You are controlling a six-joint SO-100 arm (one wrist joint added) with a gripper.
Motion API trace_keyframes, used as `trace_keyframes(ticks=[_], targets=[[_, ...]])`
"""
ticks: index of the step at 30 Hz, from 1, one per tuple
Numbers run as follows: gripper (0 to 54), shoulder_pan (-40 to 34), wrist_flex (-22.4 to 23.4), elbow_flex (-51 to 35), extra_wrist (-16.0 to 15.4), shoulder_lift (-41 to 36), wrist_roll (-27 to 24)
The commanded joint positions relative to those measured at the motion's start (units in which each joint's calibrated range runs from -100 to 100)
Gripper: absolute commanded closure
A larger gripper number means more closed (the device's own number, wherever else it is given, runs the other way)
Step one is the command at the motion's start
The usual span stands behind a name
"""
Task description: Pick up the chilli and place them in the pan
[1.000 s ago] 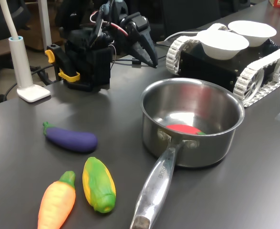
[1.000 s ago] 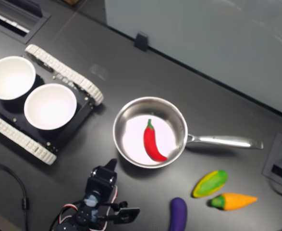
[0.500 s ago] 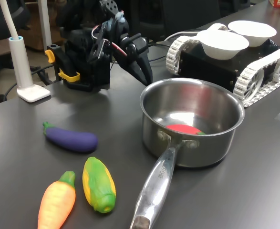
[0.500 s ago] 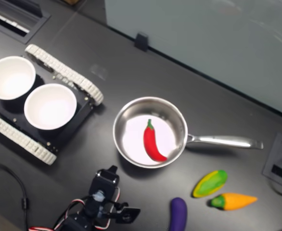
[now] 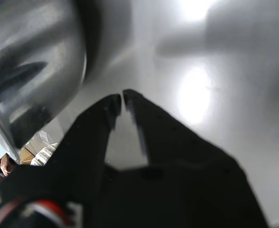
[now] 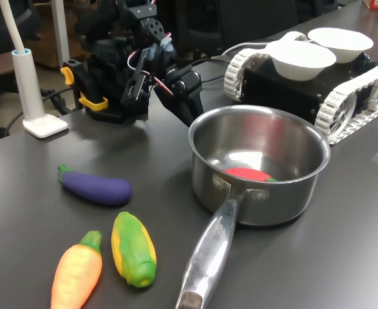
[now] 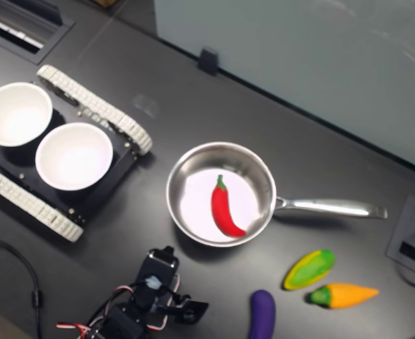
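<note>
Lying in pan (image 7: 193, 205), chilli (image 7: 223, 208), unlabelled

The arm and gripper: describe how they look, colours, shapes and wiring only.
The arm is built of black blocky segments, with loose red and white wires looping along it in both exterior views. The gripper is matte black, two broad tapered fingers narrowing to pointed tips.

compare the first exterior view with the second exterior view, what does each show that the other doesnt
Only the first exterior view shows the white lamp base and the yellow clamp at the arm's mount. Only the second exterior view shows the whole chilli with its green cap, plus the recessed table sockets. Both show the pan, eggplant, corn, carrot, two white bowls and the gripper.
</note>
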Motion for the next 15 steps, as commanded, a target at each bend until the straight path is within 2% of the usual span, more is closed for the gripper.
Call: trace_keyframes(ticks=[1, 15], targets=[[53.6, -0.83, -3.81, -0.73, -0.65, -0.75, -0.54], [53.6, -0.72, -3.64, -0.64, -0.65, -0.75, -0.29]])
